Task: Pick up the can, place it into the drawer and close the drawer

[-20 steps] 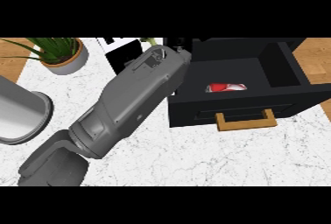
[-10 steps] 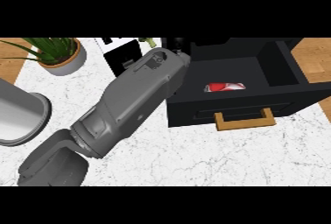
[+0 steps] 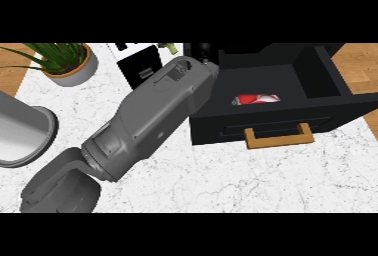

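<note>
Head view: can [image 3: 257, 99] lies inside open drawer [image 3: 221, 131]; left robot hand [image 3: 201, 51], seemingly at drawer's rear corner, hidden by forearm [image 3: 148, 120], grip state can't tell. Push handle [image 3: 279, 137] squarely to shut

surface [image 3: 244, 180] looks like smooth white marble (grey veins), drawer [image 3: 214, 131] matt black with a wood-look handle [image 3: 279, 140], can [image 3: 257, 99] shiny metal, forearm [image 3: 159, 117] smooth matt grey.
</note>
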Controlling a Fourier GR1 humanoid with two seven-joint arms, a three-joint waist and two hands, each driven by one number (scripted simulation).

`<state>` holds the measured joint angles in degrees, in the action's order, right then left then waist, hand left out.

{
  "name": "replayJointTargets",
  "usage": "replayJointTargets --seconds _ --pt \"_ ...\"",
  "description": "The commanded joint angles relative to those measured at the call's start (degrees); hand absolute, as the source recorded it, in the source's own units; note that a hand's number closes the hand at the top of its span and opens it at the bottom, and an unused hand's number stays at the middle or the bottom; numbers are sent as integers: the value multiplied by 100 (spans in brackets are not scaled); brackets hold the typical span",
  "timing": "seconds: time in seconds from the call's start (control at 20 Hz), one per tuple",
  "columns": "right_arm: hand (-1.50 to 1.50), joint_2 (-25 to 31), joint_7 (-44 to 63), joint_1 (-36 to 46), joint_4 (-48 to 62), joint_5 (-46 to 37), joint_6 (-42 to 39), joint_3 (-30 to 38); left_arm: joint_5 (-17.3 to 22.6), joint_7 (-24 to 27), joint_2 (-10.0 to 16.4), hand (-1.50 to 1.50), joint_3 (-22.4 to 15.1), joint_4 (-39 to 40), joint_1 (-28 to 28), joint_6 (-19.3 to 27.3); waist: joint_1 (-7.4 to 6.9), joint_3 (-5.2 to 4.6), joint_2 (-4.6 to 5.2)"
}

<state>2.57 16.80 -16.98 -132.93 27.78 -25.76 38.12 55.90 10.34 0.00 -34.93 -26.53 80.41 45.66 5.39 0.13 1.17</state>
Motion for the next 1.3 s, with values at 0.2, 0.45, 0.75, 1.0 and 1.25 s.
replayJointTargets --seconds 0.2,0.45,0.75,1.0,1.25 --pt "-150 411 -786 462 -299 -1162 -438 -68 322 362 0 -150 125 -67 163 -4 -84 -2 18" --pt "-150 411 -711 963 -709 -2053 -233 -639 392 608 0 -150 -142 -274 19 112 -197 -10 12" --pt "-150 281 -1194 1237 -453 -3764 -295 -1427 484 579 0 -150 42 -129 241 65 -370 -8 -16" --pt "-150 213 -1399 1717 27 -5478 84 -2414 542 530 0 -150 -51 -510 4 196 -536 -12 -57" --pt "-150 387 -1886 2321 1007 -6444 667 -2858 354 267 1 -150 159 -80 176 -69 -533 -9 -63"
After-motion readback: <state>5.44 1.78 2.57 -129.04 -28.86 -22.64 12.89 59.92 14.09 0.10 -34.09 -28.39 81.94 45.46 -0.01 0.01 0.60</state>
